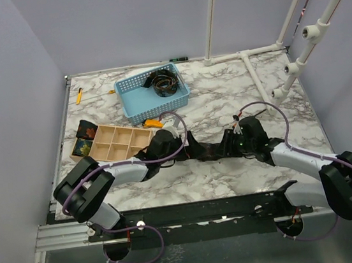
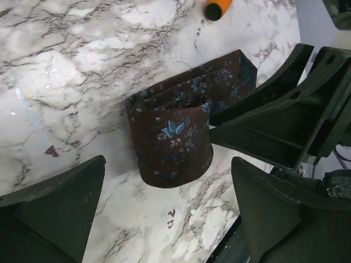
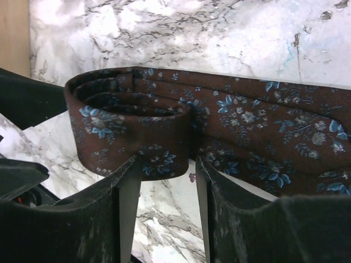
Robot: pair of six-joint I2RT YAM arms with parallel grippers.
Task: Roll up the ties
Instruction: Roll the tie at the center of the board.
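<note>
**One tie (image 1: 212,150) half rolled, both arms at the coil**

It lies in the middle of the marble table (image 1: 222,87), brown with blue flowers. Its coil (image 2: 173,142) stands on edge between the grippers, and the loose strip (image 3: 274,126) runs lengthwise toward the right arm. The left gripper (image 2: 167,164) gapes wide, with the coil between its fingers and, as far as I can see, touching neither. The right gripper (image 3: 166,175) faces the coil from the opposite side with its jaws narrow; I cannot tell whether they pinch the fabric. Both sit close, the left squarely astride the roll. The strip's far end runs out of the right wrist view, and from above the arms cover most of the tie.
</note>
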